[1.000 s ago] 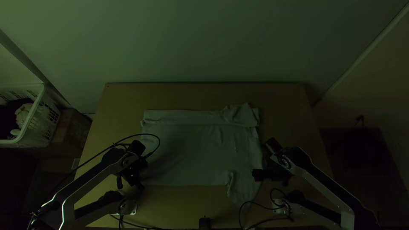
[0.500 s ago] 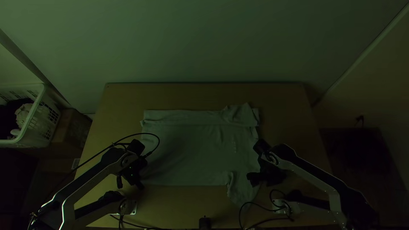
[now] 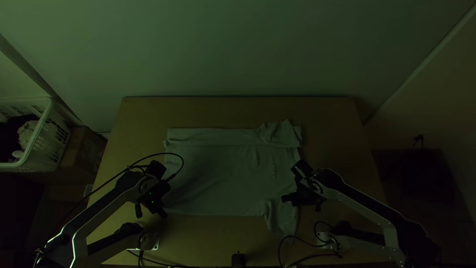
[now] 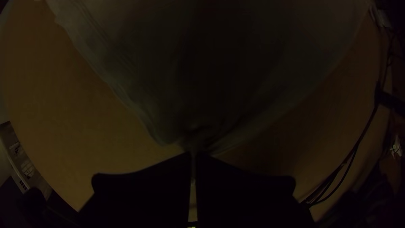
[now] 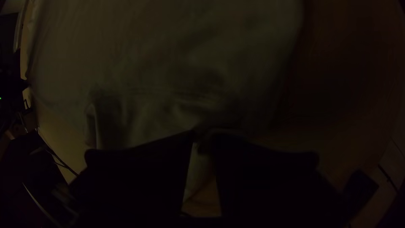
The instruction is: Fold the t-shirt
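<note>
The pale t-shirt (image 3: 223, 173) lies spread on the table with its far edge folded over in a strip and one sleeve toward the near side. At its near left corner is my left gripper (image 3: 161, 213); in the left wrist view the left gripper (image 4: 193, 155) is shut on gathered cloth of the t-shirt (image 4: 139, 59). My right gripper (image 3: 286, 198) is over the shirt's right part beside the near sleeve. In the right wrist view the right gripper (image 5: 203, 137) pinches a bunched bit of the t-shirt (image 5: 160, 55), its fingers slightly apart around the cloth.
Bare wooden table (image 3: 228, 111) lies beyond the shirt. Cables (image 3: 302, 258) loop near the right arm's base, and a small black object (image 3: 238, 259) stands at the near edge. A white basket (image 3: 42, 144) with cloth stands off the table's left side.
My right gripper has moved left, and the shirt's near right edge and sleeve have shifted left with it. The left arm has barely shifted.
</note>
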{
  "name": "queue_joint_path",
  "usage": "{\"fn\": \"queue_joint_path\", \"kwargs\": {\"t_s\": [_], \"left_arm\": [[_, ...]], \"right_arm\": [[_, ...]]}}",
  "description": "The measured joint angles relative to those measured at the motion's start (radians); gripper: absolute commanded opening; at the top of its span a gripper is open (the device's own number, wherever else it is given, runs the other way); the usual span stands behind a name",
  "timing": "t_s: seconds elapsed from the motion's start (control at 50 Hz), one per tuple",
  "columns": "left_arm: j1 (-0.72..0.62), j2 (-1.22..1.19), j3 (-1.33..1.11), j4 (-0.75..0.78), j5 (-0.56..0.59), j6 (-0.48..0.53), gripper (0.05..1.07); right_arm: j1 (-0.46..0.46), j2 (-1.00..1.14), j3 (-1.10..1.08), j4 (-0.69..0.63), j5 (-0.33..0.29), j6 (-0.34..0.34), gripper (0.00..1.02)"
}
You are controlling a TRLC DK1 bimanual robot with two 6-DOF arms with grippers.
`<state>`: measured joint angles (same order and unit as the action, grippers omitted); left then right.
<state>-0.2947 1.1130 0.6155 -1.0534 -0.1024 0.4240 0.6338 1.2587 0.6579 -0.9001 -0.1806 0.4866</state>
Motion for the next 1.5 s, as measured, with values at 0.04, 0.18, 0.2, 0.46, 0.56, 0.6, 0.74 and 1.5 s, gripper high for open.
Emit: {"fn": "queue_joint_path", "kwargs": {"t_s": [0.04, 0.18, 0.2, 0.46, 0.56, 0.6, 0.74, 1.5], "left_arm": [[0.009, 0.000, 0.002, 0.006, 0.000, 0.001, 0.08], [0.054, 0.000, 0.011, 0.034, 0.000, 0.023, 0.08], [0.061, 0.001, 0.014, 0.037, 0.000, 0.026, 0.08], [0.155, 0.008, 0.080, 0.062, 0.008, 0.068, 0.08], [0.184, 0.010, 0.111, 0.062, 0.017, 0.083, 0.08], [0.196, 0.013, 0.127, 0.063, 0.024, 0.087, 0.08], [0.226, 0.035, 0.184, 0.084, 0.035, 0.090, 0.08], [0.231, 0.302, 0.519, 0.166, 0.038, 0.048, 0.08]], "right_arm": [[-0.003, -0.011, 0.000, -0.008, 0.002, 0.000, 0.03], [-0.057, -0.073, 0.005, -0.041, 0.007, -0.006, 0.03], [-0.067, -0.080, 0.010, -0.048, 0.008, -0.011, 0.03], [-0.185, -0.103, 0.089, -0.135, 0.020, -0.086, 0.03], [-0.215, -0.103, 0.110, -0.141, 0.034, -0.108, 0.03], [-0.222, -0.103, 0.121, -0.141, 0.035, -0.114, 0.03], [-0.242, -0.101, 0.179, -0.146, 0.035, -0.125, 0.03], [-0.377, 0.196, 0.454, -0.032, 0.065, -0.213, 0.03]]}}
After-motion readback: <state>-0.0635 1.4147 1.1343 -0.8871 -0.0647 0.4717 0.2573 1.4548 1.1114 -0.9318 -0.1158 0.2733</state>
